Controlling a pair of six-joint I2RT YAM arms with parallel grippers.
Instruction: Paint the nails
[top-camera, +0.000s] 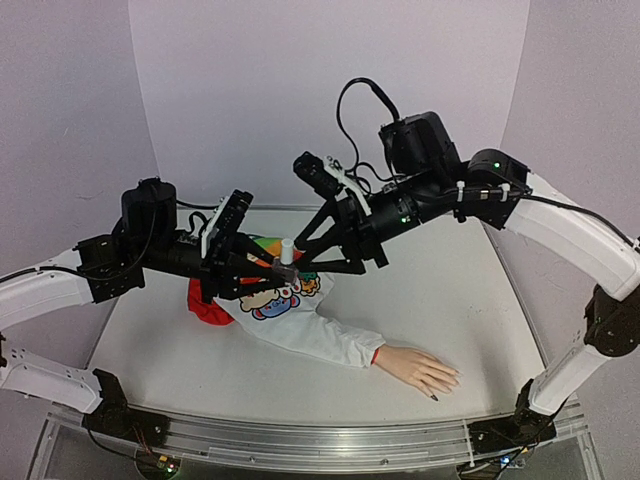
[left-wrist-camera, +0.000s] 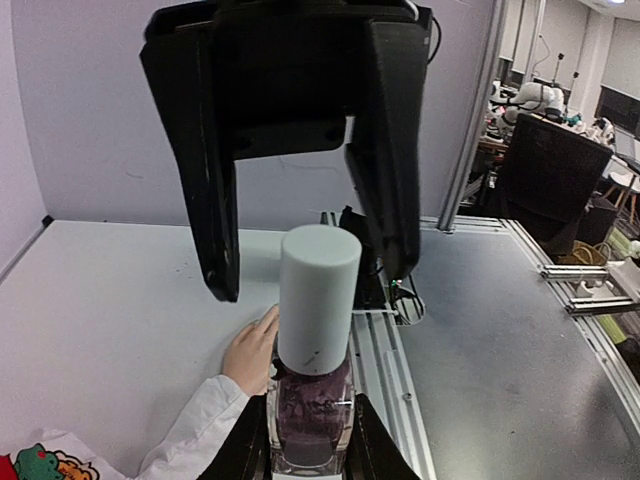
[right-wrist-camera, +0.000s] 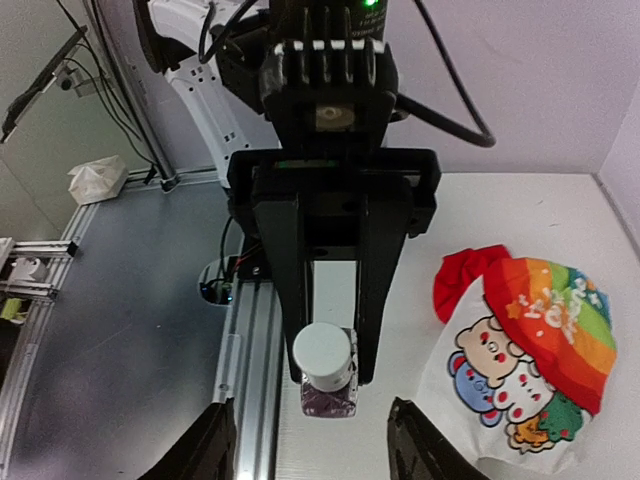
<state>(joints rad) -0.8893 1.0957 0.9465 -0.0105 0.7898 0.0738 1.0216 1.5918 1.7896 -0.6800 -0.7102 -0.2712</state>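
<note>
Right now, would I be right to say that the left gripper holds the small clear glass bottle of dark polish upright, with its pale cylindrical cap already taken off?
Not quite: the pale cylindrical cap is still on the small clear glass bottle, as the left wrist view shows. The rest stands: the left gripper holds the bottle upright.

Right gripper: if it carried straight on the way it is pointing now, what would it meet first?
The pale cap of the bottle held by the left gripper. The cap sits centred between the open jaws of the right gripper, apparently just ahead, though depth is hard to judge.
</note>
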